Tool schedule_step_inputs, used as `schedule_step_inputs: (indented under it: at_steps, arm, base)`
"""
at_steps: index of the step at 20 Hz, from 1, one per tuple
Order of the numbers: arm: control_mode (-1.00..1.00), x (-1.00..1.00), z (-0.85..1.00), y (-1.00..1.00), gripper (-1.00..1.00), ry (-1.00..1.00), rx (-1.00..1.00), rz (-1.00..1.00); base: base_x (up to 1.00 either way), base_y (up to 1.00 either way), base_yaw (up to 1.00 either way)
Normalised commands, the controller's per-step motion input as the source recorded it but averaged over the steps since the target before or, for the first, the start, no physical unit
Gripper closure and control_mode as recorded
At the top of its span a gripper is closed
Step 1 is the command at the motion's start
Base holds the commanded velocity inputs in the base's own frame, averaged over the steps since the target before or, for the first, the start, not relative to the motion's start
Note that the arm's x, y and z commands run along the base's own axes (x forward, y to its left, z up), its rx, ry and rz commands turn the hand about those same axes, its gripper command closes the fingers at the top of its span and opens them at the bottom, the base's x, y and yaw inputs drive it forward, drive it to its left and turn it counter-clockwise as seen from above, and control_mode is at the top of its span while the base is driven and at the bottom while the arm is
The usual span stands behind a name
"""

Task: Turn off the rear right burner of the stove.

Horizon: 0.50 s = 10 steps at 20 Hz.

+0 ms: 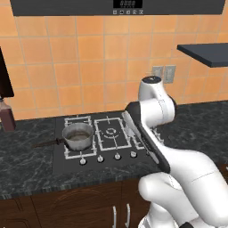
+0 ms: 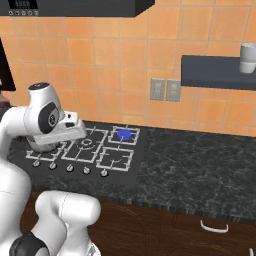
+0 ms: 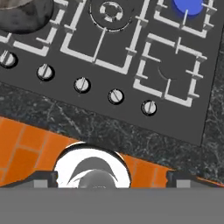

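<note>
Left base view: the stove (image 1: pixel 60 162) is lying on the dark desk (image 1: pixel 26 171), a pot (image 1: pixel 78 136) sitting on its front left burner.

Right base view: the rear right burner (image 2: pixel 124 134) is glowing blue at the stove's far right corner.

Hand view: that burner is showing beyond the knobs (image 3: pixel 115 96); whether the fingers are spread, I cannot tell.

Arm: white Franka, dark joints | Pose: rises from the base, elbow bent high, forearm folded back down and forward | Hand (image 3: pixel 112 178): pointing downward, two dark finger tips at far left and right of hand view, spread wide, holding nothing
</note>
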Motion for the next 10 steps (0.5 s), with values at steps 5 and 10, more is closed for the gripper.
schedule_step_inputs:
  at_steps: [5,10]
  arm:
    - [-1.0,0.22,-0.95,0.06,-1.0,0.12,-0.25,0.11]
    - [-1.0,0.75,-0.89,0.15,-1.0,0.29,-0.07,0.06]
  base:
    - [0.0,0.0,0.0]
    - [0.0,0.0,0.0]
